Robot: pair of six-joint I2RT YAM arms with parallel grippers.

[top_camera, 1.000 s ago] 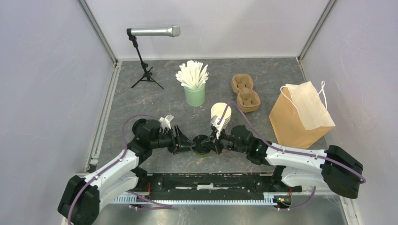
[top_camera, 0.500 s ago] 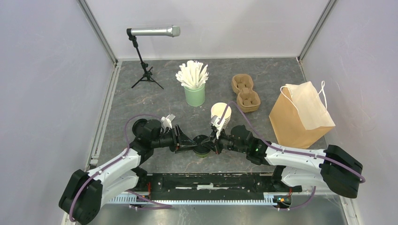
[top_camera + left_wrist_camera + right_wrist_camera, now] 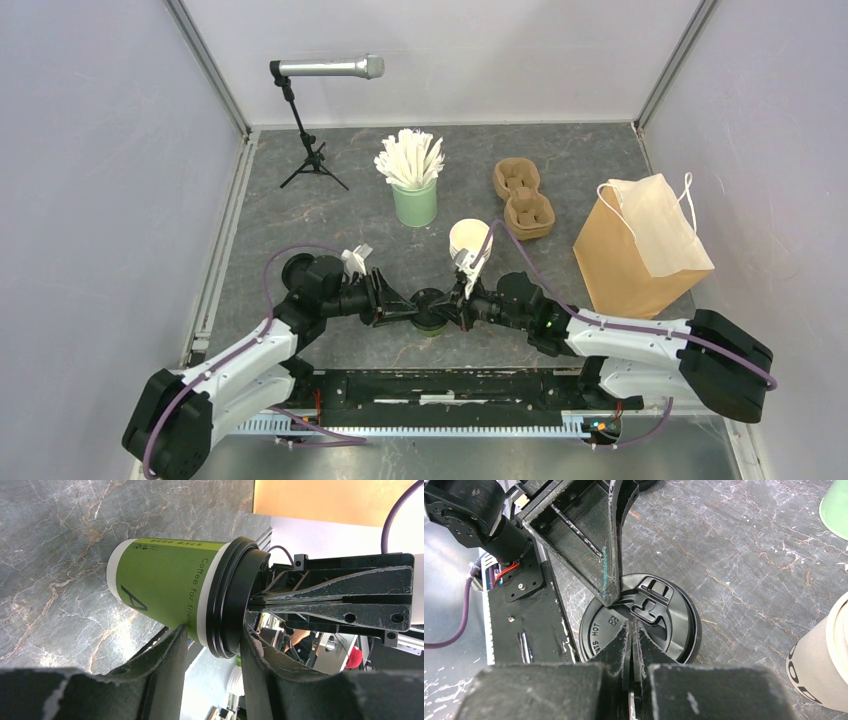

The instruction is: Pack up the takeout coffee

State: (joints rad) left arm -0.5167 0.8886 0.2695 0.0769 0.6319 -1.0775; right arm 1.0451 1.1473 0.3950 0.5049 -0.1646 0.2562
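Observation:
The olive-green takeout coffee cup [image 3: 432, 312] stands upright near the front of the table, its black lid [image 3: 644, 620] on. In the left wrist view the cup [image 3: 160, 580] appears sideways. My left gripper [image 3: 214, 630] reaches in from the left and is closed across the lid's rim. One finger [image 3: 255, 655] touches the lid's top and the other [image 3: 167, 655] lies against the cup wall. My right gripper [image 3: 630, 630] comes from the right, shut with nothing between its fingers, and its tips rest on the lid's top.
A stack of lidless cream cups [image 3: 470, 240] stands just behind the grippers. Further back are a mint-green cup of white sticks [image 3: 414, 200], cardboard cup carriers [image 3: 523, 198] and a microphone on a stand [image 3: 310, 110]. A brown paper bag [image 3: 640, 250] stands at the right.
My left gripper's jaws have narrowed around the cup's lid. The right gripper has stayed shut on top of the lid, and the cup has not moved.

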